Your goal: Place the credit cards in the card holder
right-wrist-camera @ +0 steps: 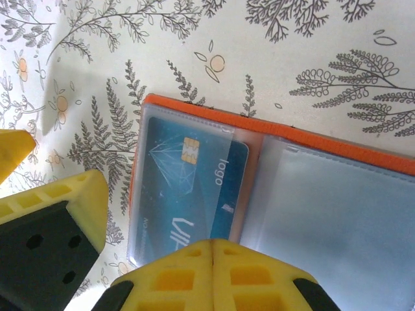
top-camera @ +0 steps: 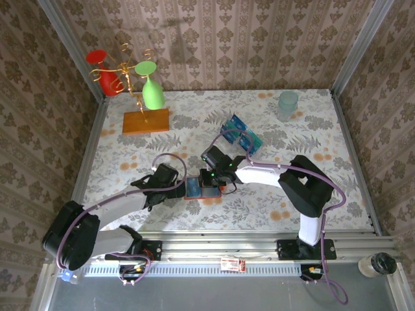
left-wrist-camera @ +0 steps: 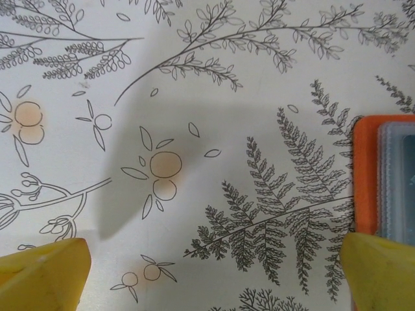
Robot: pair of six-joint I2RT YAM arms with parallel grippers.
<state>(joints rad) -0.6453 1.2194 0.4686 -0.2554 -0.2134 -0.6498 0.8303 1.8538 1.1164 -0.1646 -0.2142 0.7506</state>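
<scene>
The card holder lies opened flat on the floral table, near the front edge and about midway between the two arms. Its orange rim frames clear sleeves, and one teal card with a chip sits inside one of those sleeves.

The right gripper hangs over the holder with its yellow fingers pressed tight together and nothing between them, their tips above the edge of the sleeve that holds the card.

The left gripper is just left of the holder, its jaws spread as wide as they go and holding nothing. Its right fingertip is at the holder's orange edge.

The other cards stand in a clear tray, farther back and to the right. A wooden slab sits far left.
</scene>
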